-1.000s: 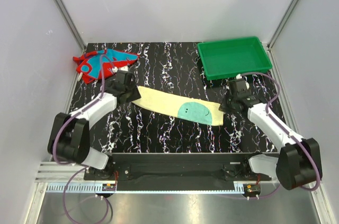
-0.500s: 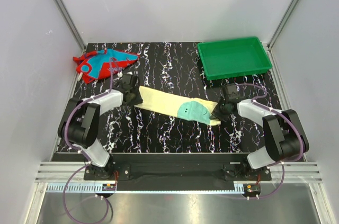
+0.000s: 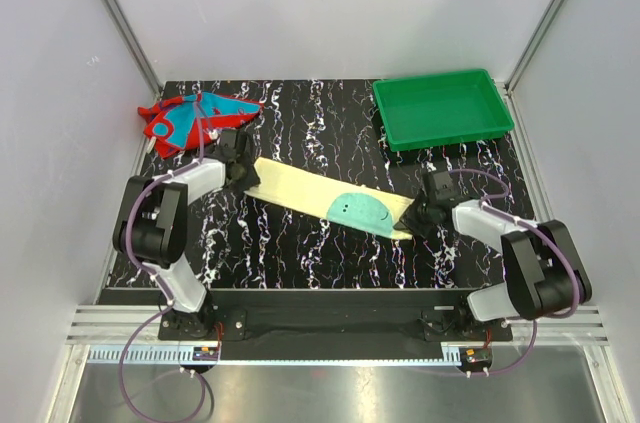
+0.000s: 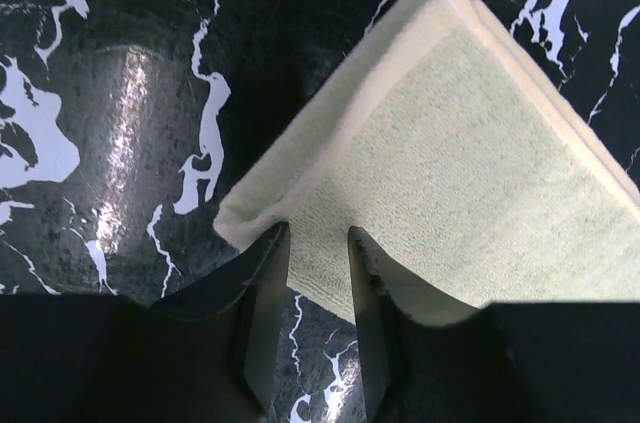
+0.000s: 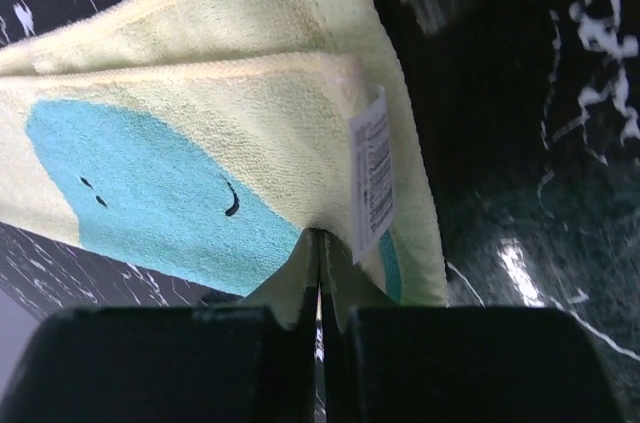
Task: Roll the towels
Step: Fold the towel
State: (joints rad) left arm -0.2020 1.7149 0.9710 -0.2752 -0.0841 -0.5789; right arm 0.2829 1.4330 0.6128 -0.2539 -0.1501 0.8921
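Note:
The pale yellow towel (image 3: 300, 191) lies as a long strip slanting across the middle of the table. Its teal half-round patch (image 3: 358, 209) is near the right end. My right gripper (image 3: 421, 213) is shut on that end. The right wrist view shows the right gripper (image 5: 320, 235) pinching a doubled-over edge of the towel (image 5: 250, 93) next to a white label (image 5: 370, 171). My left gripper (image 3: 243, 170) is at the towel's left end. In the left wrist view the left gripper (image 4: 310, 235) is slightly open, its tips astride the towel's corner edge (image 4: 470, 163). The red towel (image 3: 195, 118) lies crumpled at the back left.
A green plastic tray (image 3: 441, 109) stands at the back right, just behind my right arm. White walls close in the table on three sides. The tabletop (image 3: 320, 133) is black marble-patterned.
Both grippers have dropped onto the yellow towel's ends. The right one has pushed left, doubling the right end over, and the whole towel has shifted a little up and left.

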